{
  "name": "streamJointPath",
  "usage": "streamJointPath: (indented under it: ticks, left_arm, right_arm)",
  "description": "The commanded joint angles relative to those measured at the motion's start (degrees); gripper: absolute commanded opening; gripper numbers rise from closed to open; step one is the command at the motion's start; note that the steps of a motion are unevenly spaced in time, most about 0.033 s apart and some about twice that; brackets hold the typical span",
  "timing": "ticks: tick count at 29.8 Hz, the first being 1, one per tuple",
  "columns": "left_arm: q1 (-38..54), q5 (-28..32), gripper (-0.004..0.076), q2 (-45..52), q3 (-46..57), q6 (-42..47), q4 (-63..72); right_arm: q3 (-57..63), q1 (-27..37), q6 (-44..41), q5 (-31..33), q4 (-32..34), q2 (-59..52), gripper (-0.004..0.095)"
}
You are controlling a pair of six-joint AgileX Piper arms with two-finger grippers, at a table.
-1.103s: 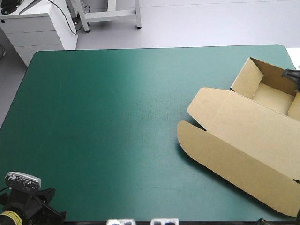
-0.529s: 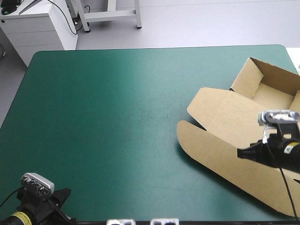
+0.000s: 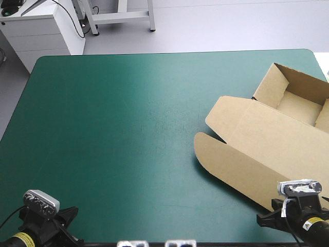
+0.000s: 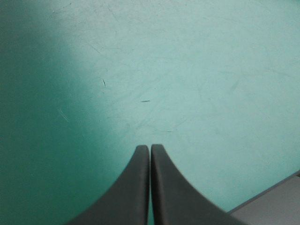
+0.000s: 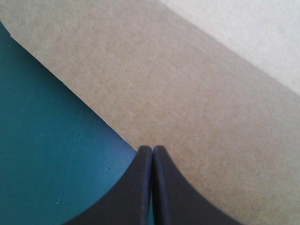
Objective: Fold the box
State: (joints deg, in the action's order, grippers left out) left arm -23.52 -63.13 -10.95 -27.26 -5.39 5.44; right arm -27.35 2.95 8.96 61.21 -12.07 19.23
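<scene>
The brown box (image 3: 267,149) lies at the table's right side as an open tray with raised walls (image 3: 288,82) at the far right. Its lid is flat, reaching toward the near edge and ending in a rounded flap (image 3: 205,146). My right gripper (image 3: 264,221) is low at the near right corner, by the lid's front edge. In the right wrist view the right gripper (image 5: 152,149) is shut and empty, its tip over the edge of the brown board (image 5: 197,93). My left gripper (image 3: 67,213) sits at the near left corner. In the left wrist view the left gripper (image 4: 150,147) is shut over bare teal-green cover (image 4: 178,70).
The teal-green cover (image 3: 128,134) stretches bare from the box to the left edge. The table's near edge (image 4: 276,197) shows close beside the left gripper. White cabinets (image 3: 36,31) stand beyond the far left corner.
My right arm has come from the tray at the far right, across the lid, down to the near right corner. The left arm shifted slightly right earlier, then stayed. The box has not moved.
</scene>
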Motion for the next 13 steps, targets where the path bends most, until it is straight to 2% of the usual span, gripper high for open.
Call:
streamJointPath:
  ticks: [1,13]
  left_arm:
    - [-0.3,3.6,-0.0008,-0.9,-1.3,0.7,0.7]
    - [-0.3,3.6,-0.0008,-0.9,-1.3,0.7,0.7]
  right_arm:
    - [-0.4,-0.2,0.7,-3.2,0.8,-0.2,-0.0018]
    - [-0.4,-0.2,0.4,-2.9,0.9,-0.2,-0.0018]
